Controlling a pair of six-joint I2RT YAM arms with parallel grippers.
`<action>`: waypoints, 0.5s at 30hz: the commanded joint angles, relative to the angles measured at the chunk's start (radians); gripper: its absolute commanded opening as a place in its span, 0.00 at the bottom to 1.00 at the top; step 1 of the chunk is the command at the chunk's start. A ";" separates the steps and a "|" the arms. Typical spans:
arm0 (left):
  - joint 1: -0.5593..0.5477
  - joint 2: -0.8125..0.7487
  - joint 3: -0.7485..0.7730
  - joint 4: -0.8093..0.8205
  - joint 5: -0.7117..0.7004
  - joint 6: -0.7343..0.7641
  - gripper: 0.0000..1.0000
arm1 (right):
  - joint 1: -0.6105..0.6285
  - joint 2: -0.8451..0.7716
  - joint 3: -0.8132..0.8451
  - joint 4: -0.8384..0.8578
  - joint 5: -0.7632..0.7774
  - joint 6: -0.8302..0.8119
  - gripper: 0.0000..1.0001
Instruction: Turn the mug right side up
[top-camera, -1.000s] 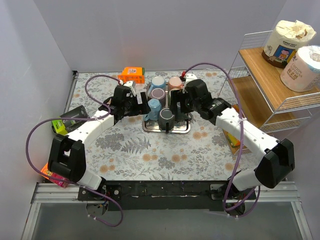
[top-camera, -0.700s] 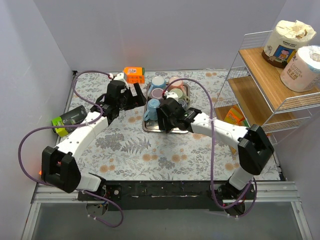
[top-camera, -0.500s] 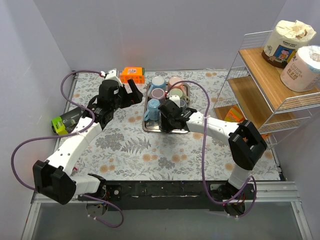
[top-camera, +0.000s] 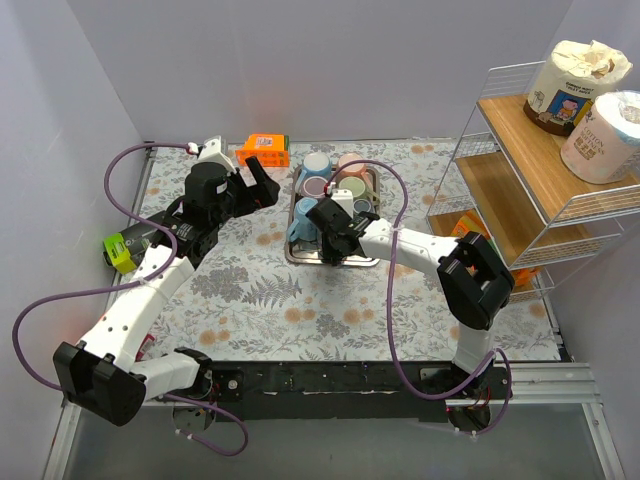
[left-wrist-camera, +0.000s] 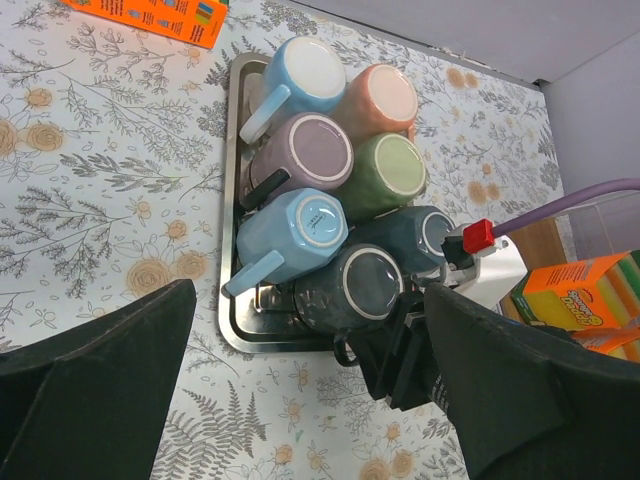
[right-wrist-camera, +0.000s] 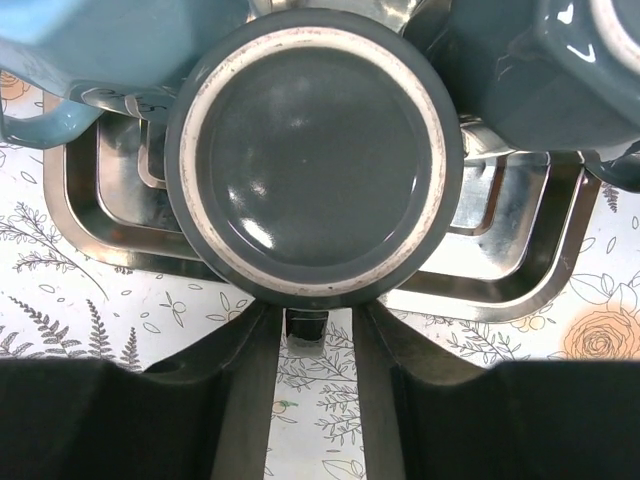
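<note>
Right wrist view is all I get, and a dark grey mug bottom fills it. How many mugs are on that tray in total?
Observer: Seven, all bottom up on the metal tray.
Operator: What sits in the row behind my grey mug?
Observer: A light blue mug and a dark teal mug.
Operator: Is the left arm in my way?
Observer: No, the left gripper hangs open over the table, left of the tray, holding nothing.
</note>
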 joint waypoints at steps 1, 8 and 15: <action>0.003 -0.026 0.019 -0.015 -0.023 0.000 0.98 | 0.000 0.015 0.043 0.009 0.056 0.026 0.36; 0.001 -0.033 0.024 -0.018 -0.006 -0.007 0.98 | 0.000 0.028 0.062 -0.035 0.061 0.025 0.01; 0.001 -0.155 -0.081 0.155 0.094 -0.007 0.98 | 0.000 -0.030 0.029 -0.038 0.036 -0.006 0.01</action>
